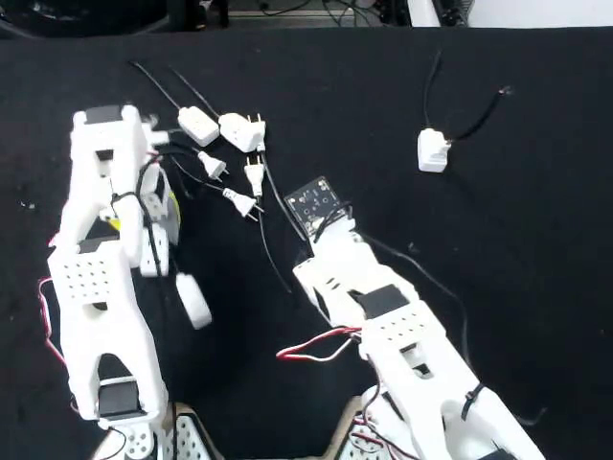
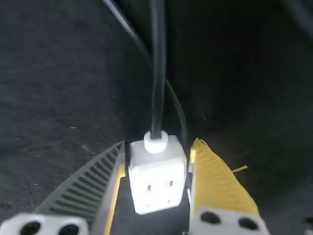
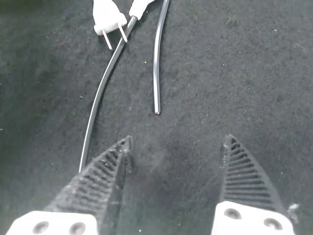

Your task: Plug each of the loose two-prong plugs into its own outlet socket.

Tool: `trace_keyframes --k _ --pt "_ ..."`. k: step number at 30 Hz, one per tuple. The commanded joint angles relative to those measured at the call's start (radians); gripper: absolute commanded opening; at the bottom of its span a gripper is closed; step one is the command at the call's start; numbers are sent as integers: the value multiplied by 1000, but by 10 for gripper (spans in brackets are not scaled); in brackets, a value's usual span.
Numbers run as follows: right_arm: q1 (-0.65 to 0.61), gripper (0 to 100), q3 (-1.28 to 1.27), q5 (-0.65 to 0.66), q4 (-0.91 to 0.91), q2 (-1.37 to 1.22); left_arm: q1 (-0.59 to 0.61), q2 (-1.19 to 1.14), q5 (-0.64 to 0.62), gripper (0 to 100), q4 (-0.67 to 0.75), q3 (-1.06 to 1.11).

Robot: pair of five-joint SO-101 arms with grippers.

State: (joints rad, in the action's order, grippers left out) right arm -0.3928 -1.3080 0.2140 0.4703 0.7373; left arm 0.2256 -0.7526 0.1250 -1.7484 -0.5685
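A white outlet socket [image 2: 157,177] with a black cord sits between my left gripper's [image 2: 160,143] fingers, slots facing the camera; the gripper is opening to let it go. In the high view the left gripper [image 1: 158,240] is at the table's left. Three loose two-prong plugs [image 1: 213,166] [image 1: 254,176] [image 1: 239,202] lie at the middle left. One more socket and a fourth plug rest behind them, and another socket [image 1: 433,150] lies far right. My right gripper [image 3: 178,142] hangs open over bare cloth, short of one plug [image 3: 110,20]. From above the right gripper [image 1: 314,206] is right of the plugs.
Thin black cords [image 1: 275,251] trail from the plugs across the black cloth [image 1: 536,287]; one cut cord end [image 3: 156,111] lies just ahead of my right fingers. A white rounded piece [image 1: 194,301] lies beside the left arm. Red and white wires [image 1: 311,350] loop off the right arm.
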Motion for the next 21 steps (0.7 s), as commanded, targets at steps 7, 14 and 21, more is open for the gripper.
trace_keyframes --k 7,14,21 --pt "-14 272 -5 3 -38 30 -15 427 75 202 -12 259" --pt "-15 272 -15 3 -44 30 -21 503 115 205 38 349" --pt "-15 272 -15 3 -44 30 -15 422 21 207 336 377"
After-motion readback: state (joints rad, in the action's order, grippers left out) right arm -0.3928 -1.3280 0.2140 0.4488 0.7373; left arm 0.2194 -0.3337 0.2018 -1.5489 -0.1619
